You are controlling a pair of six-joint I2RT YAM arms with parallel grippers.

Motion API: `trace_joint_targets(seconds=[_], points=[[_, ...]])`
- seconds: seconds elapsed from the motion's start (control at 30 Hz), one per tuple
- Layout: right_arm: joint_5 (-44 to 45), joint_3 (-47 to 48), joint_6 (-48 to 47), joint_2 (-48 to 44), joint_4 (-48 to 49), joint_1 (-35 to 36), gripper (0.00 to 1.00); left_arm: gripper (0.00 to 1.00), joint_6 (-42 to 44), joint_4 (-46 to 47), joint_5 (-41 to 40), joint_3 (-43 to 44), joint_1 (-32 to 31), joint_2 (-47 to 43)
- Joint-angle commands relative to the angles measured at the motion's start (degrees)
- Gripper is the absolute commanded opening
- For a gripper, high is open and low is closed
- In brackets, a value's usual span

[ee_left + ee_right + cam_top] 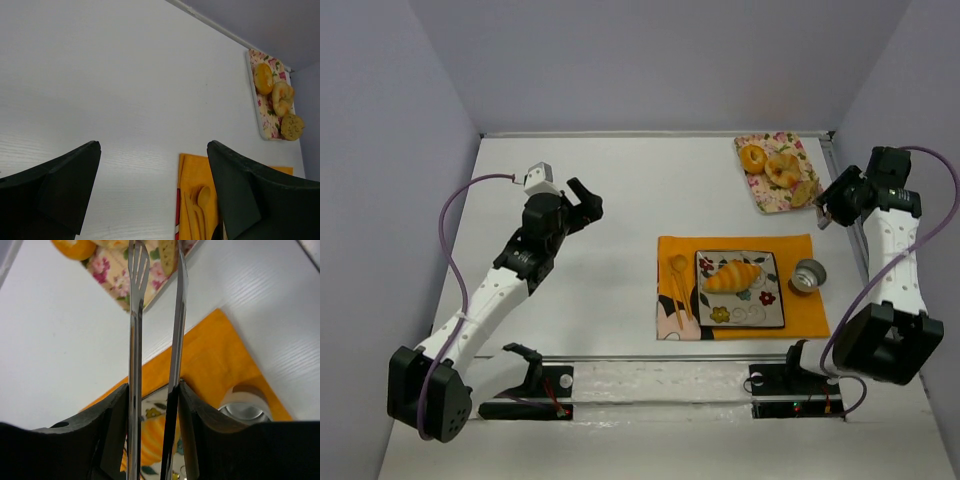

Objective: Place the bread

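— So, how does the right gripper (154, 410) stand?

— Its fingers are pressed in on a pair of metal tongs (136, 340), one finger against each arm. The fingers touch nothing but the tongs.

— And the tong blades?

— Drawn close, with a narrow gap left between them. One blade is slotted and the other shows edge-on. Their tips reach over the floral tray (760, 195), and in the wrist view the speckled slice (167, 254) shows in the gap. I cannot tell whether the blades touch it.

— Where's the rest of the bread?

— The croissant (731, 276) lies on the patterned plate (760, 312), in the middle of the orange placemat (802, 310). The slice is on the tray's near right end, beside the ring pastry (782, 168) and the round bun (752, 157).

— The left gripper (152, 165)?

— Jaws wide apart and holding nothing, raised over the left half of the table (610, 160).

— Edges?

— The tray sits in the far right corner, close to the back rail and the right wall. The right gripper works just beside the tray's right end, near the table's right edge, so it is tight there. A metal cup (808, 275) stands on the placemat just right of the plate, and a wooden spoon (678, 266) lies to the plate's left.

— Open room?

— White tabletop runs between the tray and the placemat. A wider stretch lies between the left gripper and the placemat's left edge.
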Motion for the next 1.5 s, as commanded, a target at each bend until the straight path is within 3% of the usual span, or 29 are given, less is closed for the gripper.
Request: trace_joint_targets(seconds=[0.0, 0.37, 0.7, 0.83, 0.87, 0.97, 1.13, 1.33, 1.47], points=[[8.0, 6.6, -4.0, 7.1, 7.5, 0.3, 0.47, 0.99, 1.0, 1.0, -1.6, -0.2, 0.2, -2.5], [3.5, 14.2, -8.6, 21.7, 9.2, 0.3, 0.46, 0.99, 1.0, 1.0, -2.4, 0.5, 0.2, -0.9], [1.3, 11.2, -7.1, 26.4, 9.7, 0.3, 0.46, 0.99, 1.0, 1.0, -2.6, 0.6, 0.2, 0.0], [1.4, 9.8, -6.6, 26.1, 10.2, 0.3, 0.33, 0.99, 1.0, 1.2, -2.4, 0.7, 0.2, 0.4], [1.2, 9.5, -6.7, 25.7, 10.2, 0.3, 0.24, 0.99, 1.0, 1.1, -2.4, 0.8, 0.2, 0.4], [1.3, 9.3, -6.7, 23.3, 10.3, 0.3, 0.14, 0.99, 1.0, 1.1, -2.3, 0.9, 0.2, 0.5], [1.5, 9.6, -6.7, 17.8, 10.2, 0.3, 0.07, 0.99, 0.8, 1.2, -1.9, 0.7, 0.2, 0.4], [1.1, 8.8, -7.0, 14.3, 9.8, 0.3, 0.07, 0.99, 0.6, 1.2, -1.4, 0.6, 0.2, -0.1], [-4.3, 6.8, -6.3, 10.1, 9.3, 0.3, 0.07, 0.99, 0.6, 1.2, -1.3, 0.5, 0.2, -0.3]])
